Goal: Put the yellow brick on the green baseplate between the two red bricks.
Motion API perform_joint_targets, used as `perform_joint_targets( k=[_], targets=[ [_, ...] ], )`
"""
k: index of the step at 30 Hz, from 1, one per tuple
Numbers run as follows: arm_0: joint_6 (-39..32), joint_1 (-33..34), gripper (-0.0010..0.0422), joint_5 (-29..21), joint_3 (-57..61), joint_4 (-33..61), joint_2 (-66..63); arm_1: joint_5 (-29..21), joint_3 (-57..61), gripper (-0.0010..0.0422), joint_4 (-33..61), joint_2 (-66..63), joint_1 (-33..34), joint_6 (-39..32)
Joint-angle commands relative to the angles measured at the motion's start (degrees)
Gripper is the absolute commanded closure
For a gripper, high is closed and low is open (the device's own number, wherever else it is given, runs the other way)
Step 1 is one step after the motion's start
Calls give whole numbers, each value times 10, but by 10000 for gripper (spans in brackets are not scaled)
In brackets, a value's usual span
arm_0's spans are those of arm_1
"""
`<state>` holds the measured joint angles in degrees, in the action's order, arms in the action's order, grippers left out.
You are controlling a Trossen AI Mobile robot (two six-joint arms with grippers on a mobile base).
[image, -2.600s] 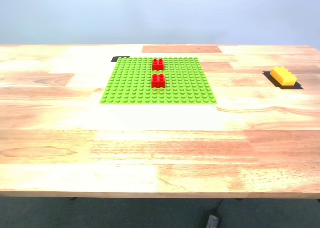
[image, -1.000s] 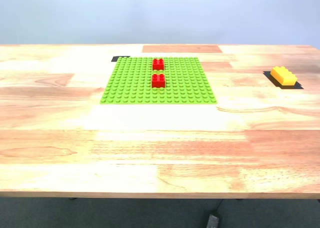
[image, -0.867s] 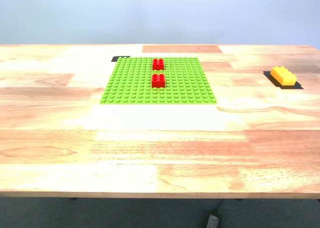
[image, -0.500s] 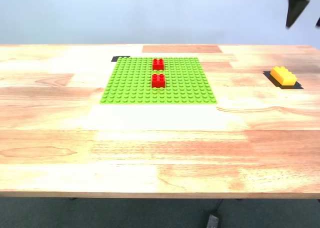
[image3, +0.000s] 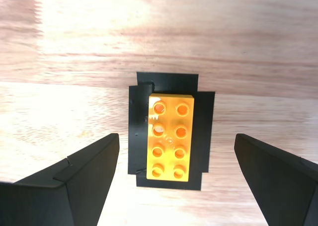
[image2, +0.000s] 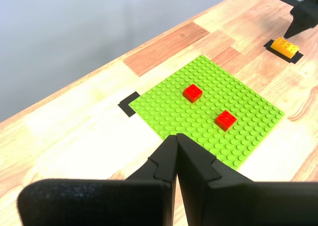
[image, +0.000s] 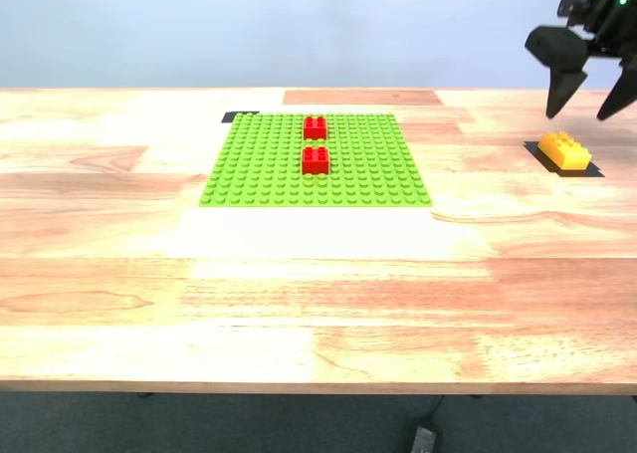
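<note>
The yellow brick [image: 563,151] lies on a black tape patch near the exterior view's right edge. My second gripper [image: 579,110] hovers just above it, open and empty. In the second wrist view the yellow brick [image3: 170,137] sits between the spread fingers [image3: 79,181] of my second gripper [image3: 176,135], touching neither. The green baseplate [image: 259,164] lies mid-table with the two red bricks [image: 315,126] [image: 315,159] in one line, a gap between them. My first gripper [image2: 176,136] is shut and empty, high above the table, looking down on the baseplate [image2: 164,107].
A black tape corner mark [image: 242,116] sits at the baseplate's far corner on the exterior view's left. Bare wooden tabletop [image: 318,294] stretches in front of the baseplate. A plain wall stands behind the table's far edge.
My second arm has come into the exterior view from the upper right and dropped to just above the yellow brick. The bricks and baseplate have not moved.
</note>
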<state>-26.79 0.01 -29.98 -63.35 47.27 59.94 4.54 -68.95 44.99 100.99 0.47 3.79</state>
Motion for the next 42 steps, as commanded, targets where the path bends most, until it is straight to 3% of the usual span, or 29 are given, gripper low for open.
perform_joint_targets(
  k=[1, 19, 27, 31, 37, 42],
  targets=[
    [0, 0, 412, 0, 0, 0, 0, -1, 23, 91, -26, 0, 0, 3],
    [0, 0, 412, 0, -1, 1, 0, 0, 83, 95, -118, 0, 3, 3],
    [0, 0, 413, 0, -4, 0, 0, 2, 84, 153, -120, 4, 3, 5],
    [0, 0, 413, 0, -2, 1, -1, 33, 83, 166, -115, 37, -1, 2],
    [0, 0, 413, 0, -1, 1, -5, 4, 82, 172, -129, 74, -26, -5],
    [0, 0, 413, 0, -5, 1, -7, -6, 76, 235, -135, 66, -30, -10]
  ],
)
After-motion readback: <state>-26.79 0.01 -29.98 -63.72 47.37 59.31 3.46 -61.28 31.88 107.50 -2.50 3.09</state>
